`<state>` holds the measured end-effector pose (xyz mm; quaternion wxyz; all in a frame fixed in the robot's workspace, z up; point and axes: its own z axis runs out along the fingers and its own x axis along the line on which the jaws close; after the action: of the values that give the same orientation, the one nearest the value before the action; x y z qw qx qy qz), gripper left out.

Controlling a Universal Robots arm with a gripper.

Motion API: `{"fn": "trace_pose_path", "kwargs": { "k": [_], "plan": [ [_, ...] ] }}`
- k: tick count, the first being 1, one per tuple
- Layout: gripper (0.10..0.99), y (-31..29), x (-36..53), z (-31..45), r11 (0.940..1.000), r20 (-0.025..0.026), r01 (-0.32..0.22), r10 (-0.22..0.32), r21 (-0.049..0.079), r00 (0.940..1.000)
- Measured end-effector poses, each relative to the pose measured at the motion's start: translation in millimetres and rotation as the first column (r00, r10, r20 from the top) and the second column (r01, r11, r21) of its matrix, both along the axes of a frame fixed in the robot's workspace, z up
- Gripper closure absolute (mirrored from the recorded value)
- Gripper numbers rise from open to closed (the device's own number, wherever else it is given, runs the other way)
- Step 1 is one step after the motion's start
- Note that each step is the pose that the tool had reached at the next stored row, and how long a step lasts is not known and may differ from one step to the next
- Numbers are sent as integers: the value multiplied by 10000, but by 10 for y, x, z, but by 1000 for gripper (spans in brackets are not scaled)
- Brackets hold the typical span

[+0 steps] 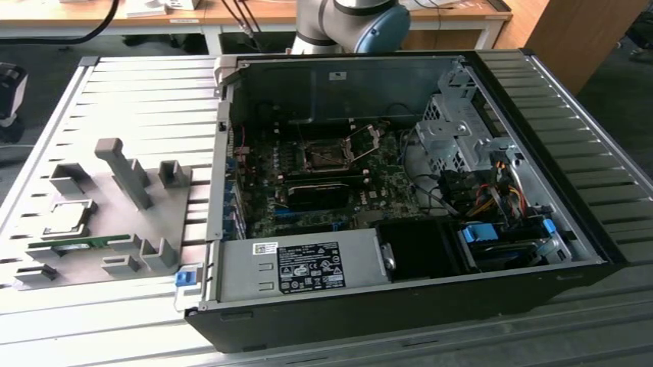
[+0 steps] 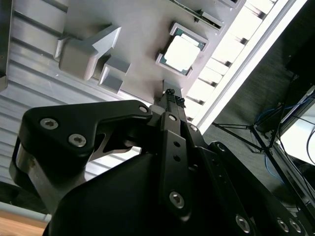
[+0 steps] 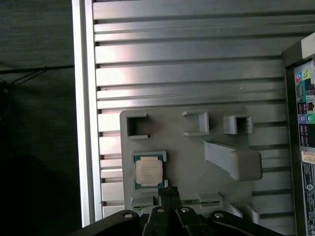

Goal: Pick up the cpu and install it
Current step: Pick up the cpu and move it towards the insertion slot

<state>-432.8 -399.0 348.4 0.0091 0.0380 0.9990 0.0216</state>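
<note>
Exterior view: a slatted aluminium bench (image 1: 122, 76) carries an open computer case (image 1: 337, 76) and, toward the exterior view's left, a grey fixture plate (image 1: 118, 225) with several grey blocks (image 1: 122, 172) standing on it. The CPU (image 1: 66, 218) lies flat, silver top up, in a recessed holder on this plate, close to the plate edge that faces the bench's edge at the exterior view's left. A green memory stick (image 1: 79, 244) lies in a slot just beside the CPU holder, set in from the adjoining plate edge. Inside the case, the motherboard (image 1: 306, 199) lies flat on the case floor with its square socket (image 1: 329, 157) uncovered and unoccupied. The power supply (image 1: 296, 267) sits along the near case wall. The robot arm (image 1: 352, 19) rises behind the far case wall. In both wrist views the gripper (image 3: 169, 191) hangs above the fixture plate and is clear of the CPU (image 3: 149, 171), which remains seated in its holder. The fingers (image 3: 165, 197) stand together with nothing between them. In the second wrist view the gripper (image 2: 172, 96) points toward the plate region just beside the CPU (image 2: 183, 51). The memory stick (image 2: 197, 12) lies past the CPU.
</note>
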Motion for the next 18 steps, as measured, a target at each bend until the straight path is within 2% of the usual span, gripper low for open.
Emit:
{"fn": "trace_pose_path", "kwargs": {
  "k": [5,8,11,12,13,16,17,18],
  "plan": [
    [980,-9,0,-44,10000,0,-1,1,0,10000],
    [980,-36,-1,-84,10000,-3,-2,2,0,10000],
    [973,-79,0,-138,10000,-52,-15,15,8,10000],
    [918,-89,0,-156,10000,-69,-35,35,9,10000],
    [918,-98,0,-174,10000,-87,-61,62,8,9999],
    [737,-124,0,-228,9999,-130,-122,122,9,9998],
    [737,-135,0,-246,9999,-140,-139,139,11,9998],
    [678,-145,0,-263,9999,-151,-151,151,12,9998]
  ]
}}
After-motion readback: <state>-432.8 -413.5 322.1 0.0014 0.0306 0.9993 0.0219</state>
